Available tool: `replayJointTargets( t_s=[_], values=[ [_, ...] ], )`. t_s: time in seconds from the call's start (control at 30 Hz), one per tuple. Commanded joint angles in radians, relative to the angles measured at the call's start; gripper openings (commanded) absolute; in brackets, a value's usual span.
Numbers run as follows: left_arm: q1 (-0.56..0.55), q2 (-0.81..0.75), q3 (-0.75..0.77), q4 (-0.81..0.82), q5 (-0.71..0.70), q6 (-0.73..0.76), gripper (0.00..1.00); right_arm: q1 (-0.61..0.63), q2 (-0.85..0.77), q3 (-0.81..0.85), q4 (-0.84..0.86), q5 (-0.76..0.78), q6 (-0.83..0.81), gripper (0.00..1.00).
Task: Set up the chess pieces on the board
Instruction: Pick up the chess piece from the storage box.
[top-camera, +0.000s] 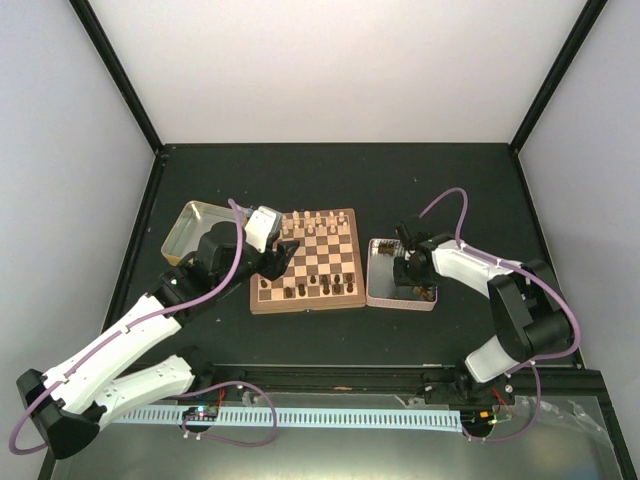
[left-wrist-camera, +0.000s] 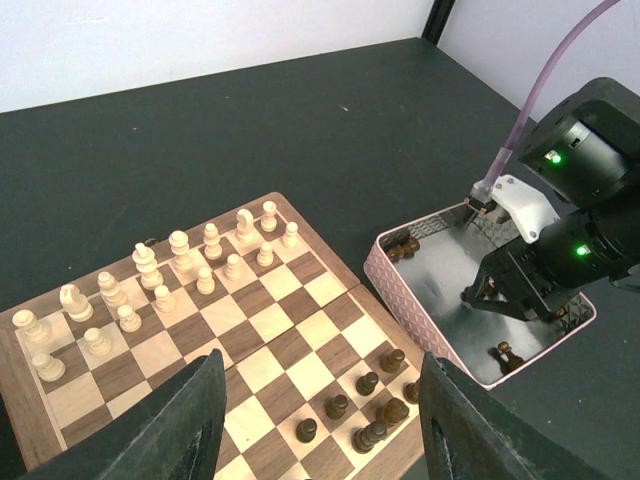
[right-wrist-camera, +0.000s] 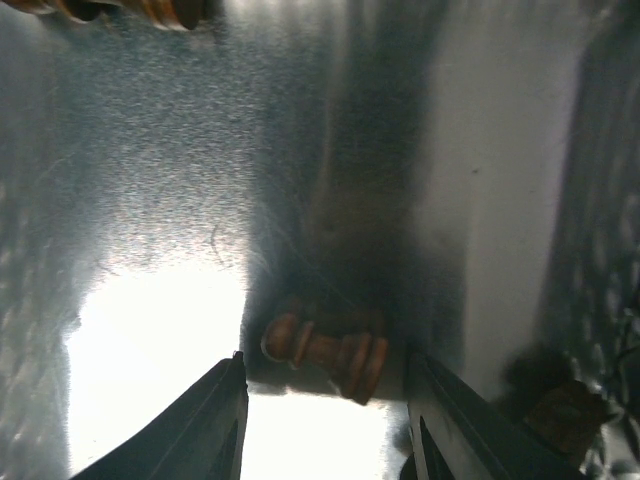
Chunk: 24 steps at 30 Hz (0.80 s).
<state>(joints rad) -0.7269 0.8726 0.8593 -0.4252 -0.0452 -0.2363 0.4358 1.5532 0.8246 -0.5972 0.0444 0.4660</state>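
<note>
Hovering inside the pink tin (left-wrist-camera: 400, 298), right gripper (right-wrist-camera: 325, 400) stood spread either side of a dark pawn (right-wrist-camera: 325, 353) lying flat, left gripper (left-wrist-camera: 320, 405) spread and empty above the chessboard (left-wrist-camera: 280, 320), dark pieces (left-wrist-camera: 367, 383) along its near edge.

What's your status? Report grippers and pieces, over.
Left gripper open, empty, over board. Right gripper open in tin, straddling a lying dark piece. Dark rows incomplete. Nothing in the way.

Reading no text in any view, finding no labels, brands, numbers or signs legible on the board (top-camera: 305, 309) or on the tin (top-camera: 400, 304).
</note>
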Motion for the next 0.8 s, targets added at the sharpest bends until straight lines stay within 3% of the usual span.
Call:
replayJointTargets(
  t_s=[0.0, 0.27, 0.47, 0.6, 0.77],
  values=[
    [0.005, 0.007, 0.015, 0.032, 0.023, 0.021, 0.55, -0.005, 0.009, 0.002, -0.025, 0.081, -0.042, 0.45],
    [0.005, 0.019, 0.028, 0.029, 0.031, 0.020, 0.55, -0.005, 0.069, 0.041, -0.004, 0.107, -0.091, 0.42],
    [0.006, 0.016, 0.029, 0.025, 0.029, 0.019, 0.55, -0.005, 0.088, 0.045, 0.002, 0.110, -0.085, 0.26],
    [0.007, 0.019, 0.030, 0.026, 0.031, 0.018, 0.54, -0.005, 0.072, 0.034, 0.003, 0.109, -0.075, 0.23],
    [0.005, 0.022, 0.031, 0.025, 0.034, 0.015, 0.55, -0.005, 0.033, 0.015, -0.016, 0.076, -0.068, 0.35]
  ],
)
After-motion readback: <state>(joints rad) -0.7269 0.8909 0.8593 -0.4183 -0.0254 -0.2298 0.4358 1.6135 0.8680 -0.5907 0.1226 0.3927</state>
